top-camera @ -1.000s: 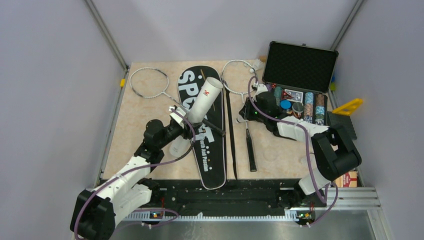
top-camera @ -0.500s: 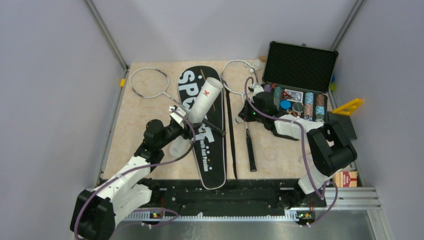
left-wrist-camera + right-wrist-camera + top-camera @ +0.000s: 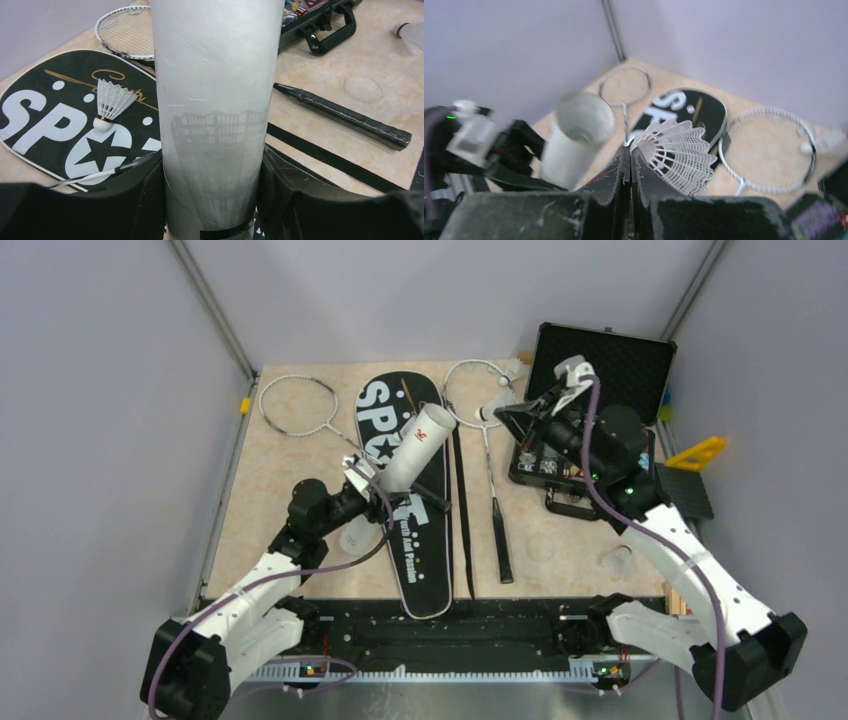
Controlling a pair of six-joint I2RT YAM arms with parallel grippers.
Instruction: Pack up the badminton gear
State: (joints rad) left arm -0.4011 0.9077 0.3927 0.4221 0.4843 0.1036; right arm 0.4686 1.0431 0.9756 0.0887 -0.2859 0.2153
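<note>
The white tube (image 3: 217, 100) runs off the left wrist view's upper edge and hides the later letters on the bag (image 3: 65, 125). At far right, right wrist view, a small white thing (image 3: 826, 142) is blurred.

Even, bright light; right wrist view blurred (perhaps motion).

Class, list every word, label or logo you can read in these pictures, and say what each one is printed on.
"SPO" and, lower down, "T": big white letters on the black racket bag; the white tube hides what lies between.
Small white print lower on the bag: too small to read.
Gold script on the bag: unreadable.
Red mark on the tube: too small to read.
</note>
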